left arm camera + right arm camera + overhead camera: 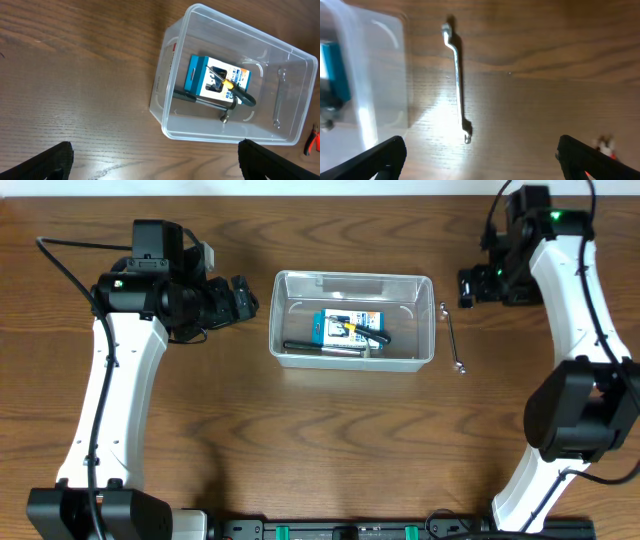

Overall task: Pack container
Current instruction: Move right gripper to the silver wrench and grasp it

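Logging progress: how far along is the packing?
Done: blue-and-white box, screwdriver and black-handled tool lie in the container. In hand: nothing; left hand and right hand are open, empty. Left: the wrench, on the table beside the container.

Counting now: one clear container (pixel 350 277) on the table (pixel 330 440), just the one. Inside it there's one blue-and-white box (pixel 335 328), and two long hand tools: one yellow-and-black-handled tool (pixel 362 331) and one black-handled tool (pixel 322 347) with a metal shaft. That makes three items in the tub. Out on the wood sits one silver wrench (pixel 452 337), on its own. There's also one small red thing (pixel 605 145) at the edge of the right wrist view, too blurred to name. Two white arms, the left arm (pixel 125 370) and the right arm (pixel 585 290), with one gripper apiece: the left gripper (pixel 243 298) and the right gripper (pixel 470 286), two in all.
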Available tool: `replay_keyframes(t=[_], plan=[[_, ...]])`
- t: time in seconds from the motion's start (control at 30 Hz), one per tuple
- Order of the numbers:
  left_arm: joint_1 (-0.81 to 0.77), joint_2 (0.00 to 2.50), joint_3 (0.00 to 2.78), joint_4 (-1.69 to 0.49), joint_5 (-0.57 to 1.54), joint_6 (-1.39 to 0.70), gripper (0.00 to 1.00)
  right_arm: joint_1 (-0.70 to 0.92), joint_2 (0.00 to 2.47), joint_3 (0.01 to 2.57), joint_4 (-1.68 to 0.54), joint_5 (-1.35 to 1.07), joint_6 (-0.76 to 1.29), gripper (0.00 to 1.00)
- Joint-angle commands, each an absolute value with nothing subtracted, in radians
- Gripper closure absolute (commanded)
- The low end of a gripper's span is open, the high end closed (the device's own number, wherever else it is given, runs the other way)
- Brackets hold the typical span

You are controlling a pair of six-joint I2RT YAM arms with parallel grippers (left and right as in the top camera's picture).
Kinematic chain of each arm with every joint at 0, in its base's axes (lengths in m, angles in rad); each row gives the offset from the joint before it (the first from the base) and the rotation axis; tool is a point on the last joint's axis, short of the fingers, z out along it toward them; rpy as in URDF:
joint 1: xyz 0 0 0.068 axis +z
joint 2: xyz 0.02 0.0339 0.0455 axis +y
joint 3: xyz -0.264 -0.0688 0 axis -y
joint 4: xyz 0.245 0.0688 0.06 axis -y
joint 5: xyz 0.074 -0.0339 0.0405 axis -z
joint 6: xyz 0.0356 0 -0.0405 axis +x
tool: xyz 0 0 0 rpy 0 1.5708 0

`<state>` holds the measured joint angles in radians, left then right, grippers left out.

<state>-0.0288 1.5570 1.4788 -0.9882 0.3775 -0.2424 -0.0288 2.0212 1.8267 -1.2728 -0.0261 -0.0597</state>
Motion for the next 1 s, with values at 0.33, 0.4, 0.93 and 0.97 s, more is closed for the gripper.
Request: replay_keyframes(t=[0.33,0.4,0.93,0.97], plan=[[-0.030,1.551,1.479,-0.991,0.369,-0.241,0.02,-0.031,2.016,1.472,-1.062,-0.035,-0.045,0.01],[-0.030,1.551,1.479,-0.991,0.369,-0.241,0.02,-0.031,2.016,1.452,-1.046,-0.035,-0.045,0.01],[-0.030,1.551,1.479,-0.991,0.369,-0.241,0.02,-0.031,2.016,1.411,-0.924,-0.034,-0.046,0.20],[-0.030,1.551,1.479,-0.991,0.369,-0.241,0.02,-0.031,2.016,1.411,-0.918,-0.035,-0.046,0.22]])
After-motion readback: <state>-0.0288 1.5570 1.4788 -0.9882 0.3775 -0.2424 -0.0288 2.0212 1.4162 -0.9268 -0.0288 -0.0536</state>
